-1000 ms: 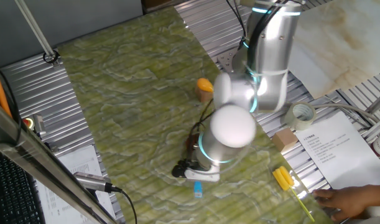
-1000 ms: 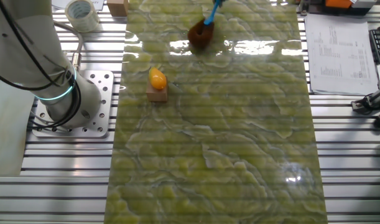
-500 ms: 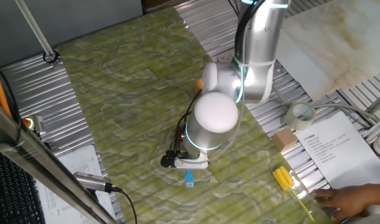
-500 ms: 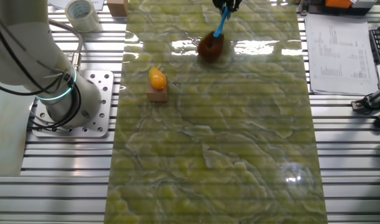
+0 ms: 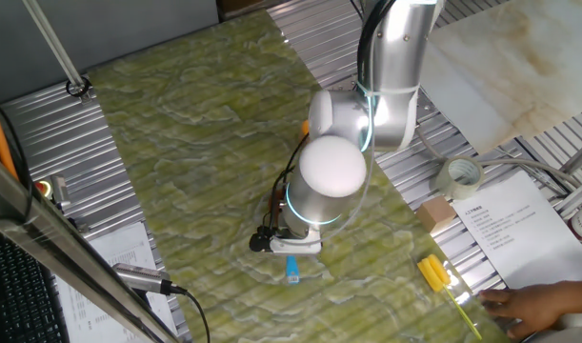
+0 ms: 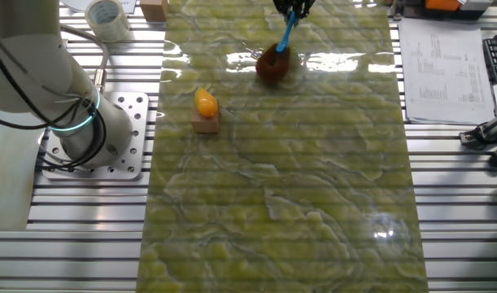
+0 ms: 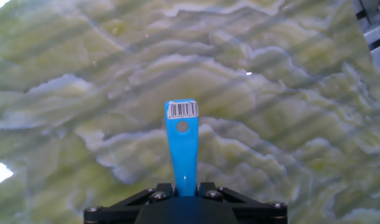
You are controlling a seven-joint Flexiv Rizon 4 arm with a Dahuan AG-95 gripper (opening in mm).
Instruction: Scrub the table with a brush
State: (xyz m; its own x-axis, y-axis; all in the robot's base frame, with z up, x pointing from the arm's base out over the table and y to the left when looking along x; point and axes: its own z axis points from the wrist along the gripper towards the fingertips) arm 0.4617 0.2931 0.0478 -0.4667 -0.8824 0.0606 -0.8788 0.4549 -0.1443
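Observation:
The table [image 5: 195, 143] has a green-yellow marbled top, which also shows in the other fixed view [image 6: 313, 179] and fills the hand view [image 7: 270, 93]. My gripper [image 5: 289, 250] is shut on the light-blue handle of the brush [image 5: 291, 270], over the near middle of the table. In the other fixed view the gripper [image 6: 293, 6] is at the top edge, the handle slants down, and the reddish-brown bristles [image 6: 272, 63] rest on the table. In the hand view the handle [image 7: 181, 140] sticks up from between the jaws of the gripper [image 7: 182, 188]; the bristles are hidden there.
An orange object on a small wooden block [image 6: 205, 110] stands left of the bristles, partly behind the arm [image 5: 314, 129]. A tape roll [image 5: 462, 174], a yellow tool [image 5: 433, 272], a printed sheet [image 5: 505, 224] and a person's hand [image 5: 529, 307] lie off the table's right side.
The gripper and brush have slid across the table, rightward in the other fixed view and leftward in the first. Over the last half second they barely shifted.

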